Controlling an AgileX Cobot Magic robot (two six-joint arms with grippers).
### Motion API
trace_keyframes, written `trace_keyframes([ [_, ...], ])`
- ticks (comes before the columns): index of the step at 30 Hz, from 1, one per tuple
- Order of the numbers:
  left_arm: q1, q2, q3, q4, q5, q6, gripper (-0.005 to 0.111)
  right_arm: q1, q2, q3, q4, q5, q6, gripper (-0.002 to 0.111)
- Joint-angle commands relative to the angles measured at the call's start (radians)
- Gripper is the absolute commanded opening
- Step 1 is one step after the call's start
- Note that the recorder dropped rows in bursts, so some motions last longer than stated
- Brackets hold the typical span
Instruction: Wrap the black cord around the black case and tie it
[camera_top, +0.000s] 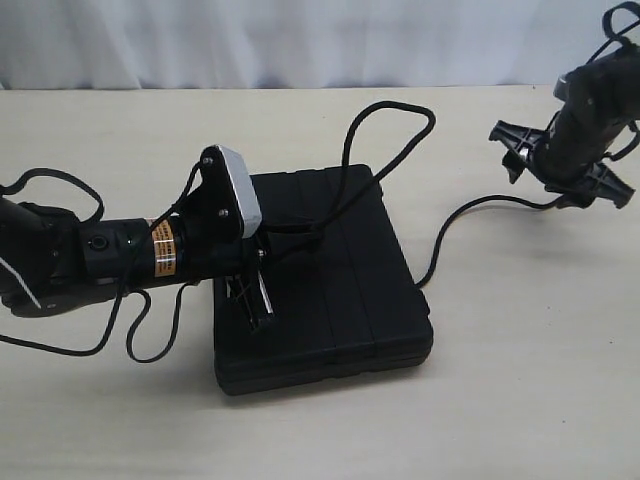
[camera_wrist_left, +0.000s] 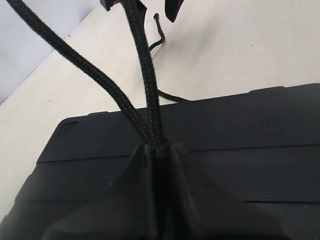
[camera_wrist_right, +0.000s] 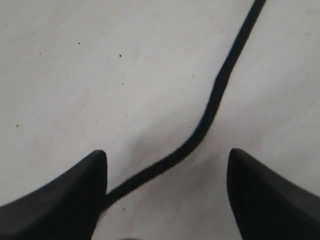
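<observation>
Task early, by my reading: no full wrap of the black case, no knot tied.
- Black cord: 2 strands rise off the lid, a loose loop trails behind the case, another length runs from the case's right edge across the worktop.
- Left tool: clenched on both strands, just over the lid.
- Right tool: released, well apart from the case, cord below it.
- Case flat, matte, lid ribbed.

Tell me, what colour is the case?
The case is black all over, best seen in the exterior view.
</observation>
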Motion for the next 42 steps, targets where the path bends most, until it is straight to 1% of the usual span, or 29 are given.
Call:
trace_keyframes([
  [1, -0.002, 0.001, -0.001, -0.002, -0.002, 0.0, 0.0, -0.002, 0.05, -0.007, -0.033, -0.106, 0.114, 0.068],
  [5, -0.002, 0.001, -0.001, -0.002, -0.005, 0.0, 0.0, -0.012, 0.071, -0.007, -0.053, -0.136, 0.166, 0.068],
  [11, -0.002, 0.001, -0.001, -0.002, -0.007, 0.0, 0.0, -0.012, 0.079, -0.007, -0.053, -0.115, 0.163, 0.067],
  [13, -0.002, 0.001, -0.001, -0.002, -0.007, 0.0, 0.0, -0.012, 0.084, -0.007, -0.053, -0.109, 0.151, 0.061],
  [18, -0.002, 0.001, -0.001, -0.002, -0.007, 0.0, 0.0, -0.01, 0.103, -0.007, -0.046, -0.095, 0.141, 0.035],
  [20, -0.002, 0.001, -0.001, -0.002, -0.007, 0.0, 0.0, -0.01, 0.108, -0.007, -0.043, -0.095, 0.126, 0.029],
  [23, -0.002, 0.001, -0.001, -0.002, -0.007, 0.0, 0.0, -0.01, 0.109, -0.007, -0.016, -0.088, 0.036, 0.018],
  [25, -0.002, 0.001, -0.001, -0.002, -0.007, 0.0, 0.0, -0.01, 0.107, -0.007, -0.014, -0.088, -0.024, 0.006],
  [30, -0.002, 0.001, -0.001, -0.004, -0.007, 0.0, 0.0, -0.01, 0.042, 0.017, -0.016, -0.11, -0.116, 0.004],
  [34, -0.002, 0.001, -0.001, -0.014, -0.003, 0.0, 0.0, -0.01, -0.062, 0.1, -0.017, -0.201, -0.216, 0.004],
  [37, -0.002, 0.001, -0.001, -0.014, -0.003, 0.0, 0.0, -0.01, -0.15, 0.219, -0.017, -0.321, -0.326, 0.004],
  [39, -0.002, 0.001, -0.001, -0.014, -0.003, 0.0, 0.0, -0.01, -0.209, 0.332, -0.017, -0.455, -0.381, 0.004],
  [42, -0.002, 0.001, -0.001, -0.013, -0.003, -0.012, 0.0, -0.01, -0.285, 0.514, -0.046, -0.739, -0.429, 0.004],
])
